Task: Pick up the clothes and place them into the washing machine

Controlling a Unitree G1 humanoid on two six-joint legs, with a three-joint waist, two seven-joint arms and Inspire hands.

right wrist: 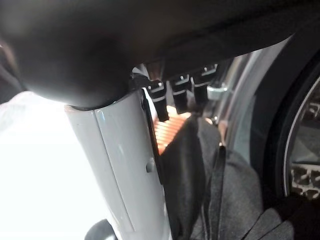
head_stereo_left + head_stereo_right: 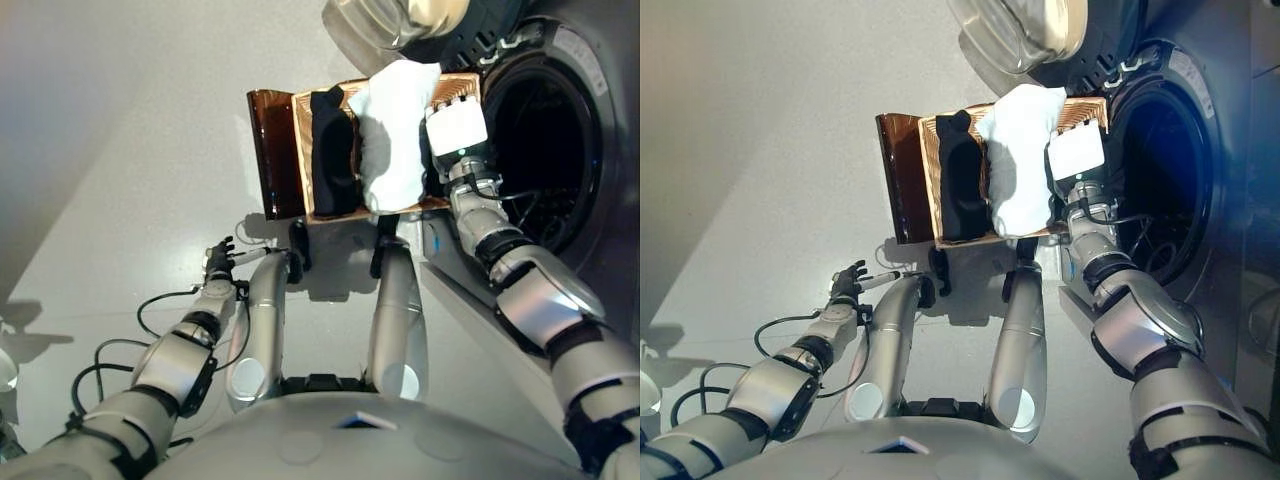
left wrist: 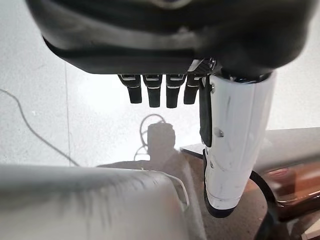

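A brown basket (image 2: 275,150) stands on a brown stool before me, next to the washing machine's open drum (image 2: 545,150). In it lie a black garment (image 2: 335,150) and a white garment (image 2: 395,130) heaped on its right half. My right hand (image 2: 456,125) hovers at the basket's right edge, against the white garment (image 1: 35,165). Its fingers (image 1: 172,92) are straight and hold nothing. Past them lies dark grey cloth (image 1: 200,165) by the drum's rim. My left hand (image 2: 218,258) hangs low at the left over the floor, fingers (image 3: 150,92) relaxed and empty.
The machine's round door (image 2: 390,25) stands swung open above the basket's far side. The grey machine front (image 2: 470,300) runs along my right. Bare grey floor (image 2: 120,120) spreads to the left of the basket.
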